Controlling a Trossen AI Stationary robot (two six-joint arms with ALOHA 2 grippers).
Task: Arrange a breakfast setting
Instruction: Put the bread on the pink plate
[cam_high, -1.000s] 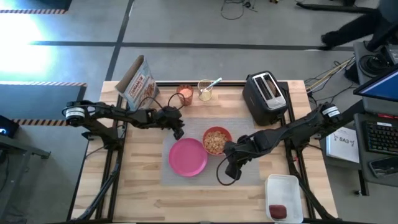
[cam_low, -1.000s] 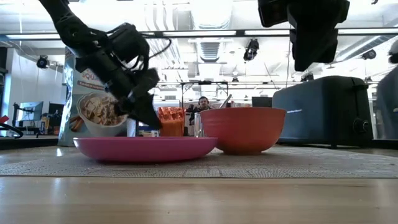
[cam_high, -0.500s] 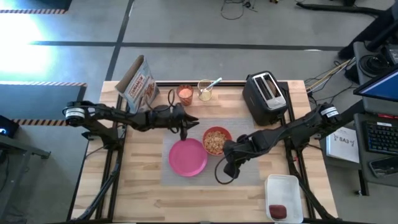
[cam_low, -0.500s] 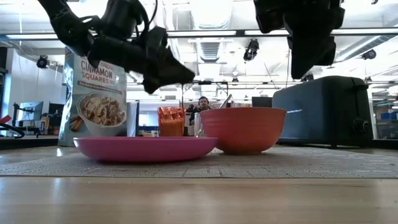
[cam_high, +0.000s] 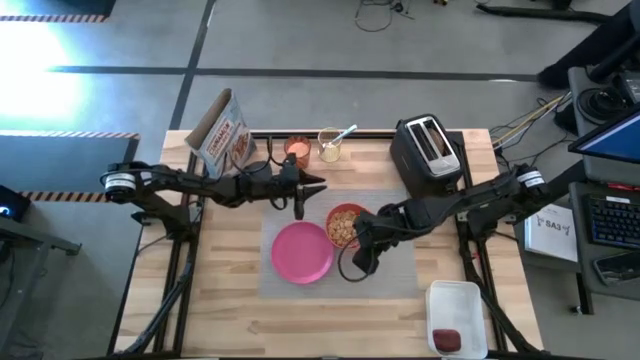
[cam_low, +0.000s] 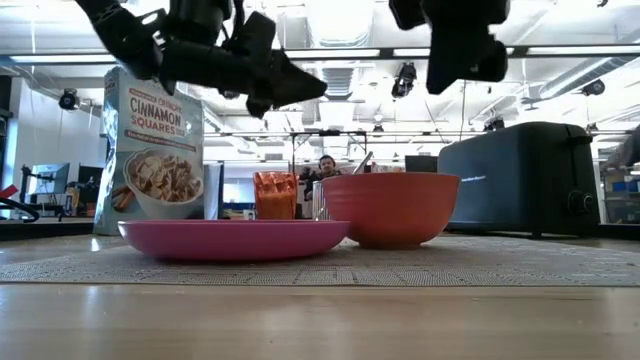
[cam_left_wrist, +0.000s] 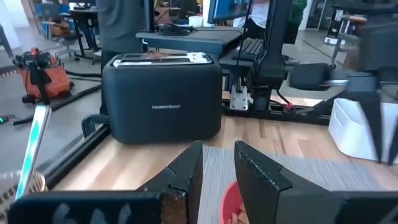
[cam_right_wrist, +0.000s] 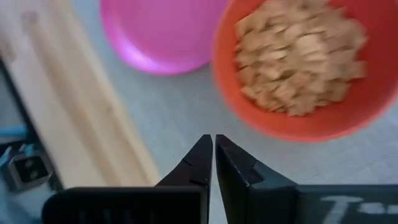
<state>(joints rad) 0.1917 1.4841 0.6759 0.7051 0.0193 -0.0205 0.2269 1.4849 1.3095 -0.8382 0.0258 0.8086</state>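
A round pink plate (cam_high: 303, 252) and an orange-red bowl (cam_high: 346, 225) of cereal rest side by side on the grey mat (cam_high: 400, 270). A small orange cup (cam_high: 296, 150) stands behind the mat, next to a glass holding a pale blue spoon (cam_high: 341, 134). My left gripper (cam_high: 317, 185) hovers level above the mat's far edge, slightly open and empty (cam_left_wrist: 219, 149). My right gripper (cam_high: 358, 266) hangs shut and empty above the mat just near of the bowl (cam_right_wrist: 212, 140). A dark red thing (cam_high: 447, 340) lies in a white tray.
A black toaster (cam_high: 430, 155) stands at the far right and a cereal box (cam_high: 223, 135) at the far left. The white tray (cam_high: 458, 318) sits at the near right corner. Bare wood (cam_high: 230, 290) lies left and near of the mat.
My left gripper has risen from the plate's far rim, turned from pointing down to level, and gone toward the far right. My right gripper has risen and shifted a little toward the bowl. The plate and bowl have stayed put.
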